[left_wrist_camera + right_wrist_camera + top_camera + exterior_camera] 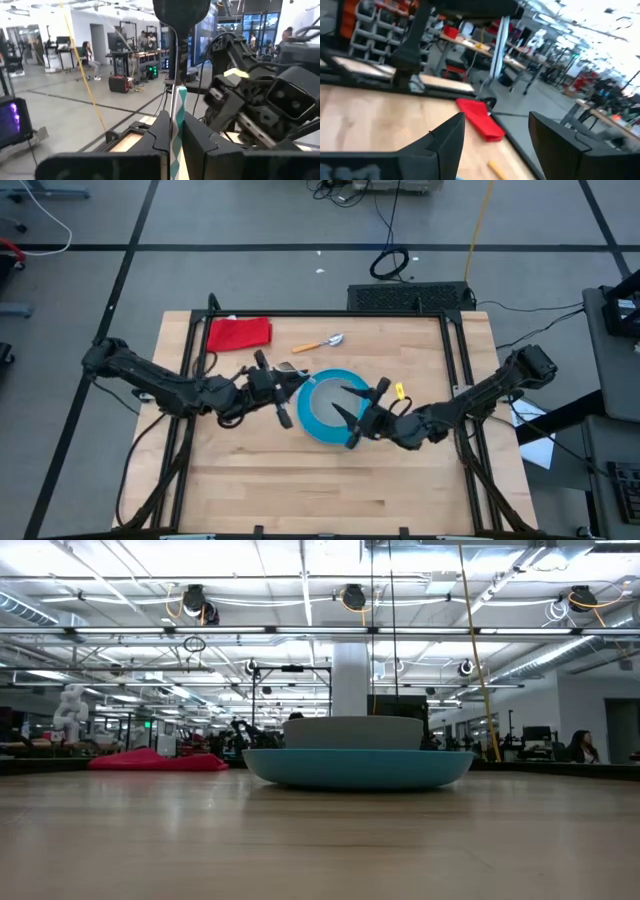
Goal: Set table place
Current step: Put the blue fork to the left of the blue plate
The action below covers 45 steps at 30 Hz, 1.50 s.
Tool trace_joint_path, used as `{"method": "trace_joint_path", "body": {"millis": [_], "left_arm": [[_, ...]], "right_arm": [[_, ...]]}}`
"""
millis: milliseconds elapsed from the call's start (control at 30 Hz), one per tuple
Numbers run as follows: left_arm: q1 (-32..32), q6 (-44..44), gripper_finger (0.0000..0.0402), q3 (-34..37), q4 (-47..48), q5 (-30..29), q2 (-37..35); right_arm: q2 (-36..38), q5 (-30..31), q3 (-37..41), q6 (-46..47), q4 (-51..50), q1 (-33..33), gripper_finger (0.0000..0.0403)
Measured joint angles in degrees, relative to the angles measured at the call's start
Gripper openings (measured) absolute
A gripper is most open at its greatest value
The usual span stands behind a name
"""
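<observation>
The blue plate lies near the middle of the counter, with the grey bowl seated inside it — the low view shows the bowl rising above the plate's rim. Both look rigid and glazed, so they are probably slippery and breakable; judged from this, any regrasp should be at the rim, with little squeeze.

The spatula is upright in the left wrist view, its pale patterned handle clamped between the narrow jaws of the left gripper, which hovers just beside the plate on the side facing the red cloth. The spatula is thin and light; held at the handle it can swing, so it should be lowered flat beside the plate.

The right gripper sits over the plate's opposite edge, well above the rim; its jaws stand apart, with nothing between them in the right wrist view.

The spoon, with an orange handle, lies on the counter beyond the plate, near the red cloth and apart from both. It is light and low-lying — the handle is the natural place to pinch it
</observation>
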<state>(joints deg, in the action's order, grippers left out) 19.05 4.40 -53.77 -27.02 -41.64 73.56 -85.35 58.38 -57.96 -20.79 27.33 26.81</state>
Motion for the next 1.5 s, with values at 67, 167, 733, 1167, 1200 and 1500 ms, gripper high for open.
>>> {"method": "trace_joint_path", "body": {"millis": [67, 167, 733, 1167, 1200, 1500], "left_arm": [[0.46, -2.08, 0.0023, -0.01, 4.18, -0.98, -2.19], [0.91, -6.33, 0.0023, -0.01, 9.24, -2.54, -5.4], [7.75, -32.12, 0.0023, -0.09, 24.53, -9.41, -7.94], [8.49, -70.54, 0.0023, -21.25, 77.41, 2.25, 4.89], [8.15, -71.75, 0.0023, -21.96, 78.61, 4.32, 6.0], [7.26, -83.97, 0.0023, -22.48, 82.72, 14.76, 10.39]], "right_arm": [[0.84, 0.01, -0.01, 2.98, -4.12, 1.05, 0.0212], [1.91, 0.01, 0.01, 4.33, -7.44, 2.29, 0.0209], [4.21, -3.39, -0.01, 14.85, -24.32, 9.72, 0.0203], [4.25, -6.17, 0.01, 21.37, -34.8, 13.5, 0.0203], [4.25, -6.17, 0.01, 21.37, -35.19, 13.5, 0.0203], [4.25, -6.22, 0.01, 22.68, -38.21, 15.66, 0.0203]]}}
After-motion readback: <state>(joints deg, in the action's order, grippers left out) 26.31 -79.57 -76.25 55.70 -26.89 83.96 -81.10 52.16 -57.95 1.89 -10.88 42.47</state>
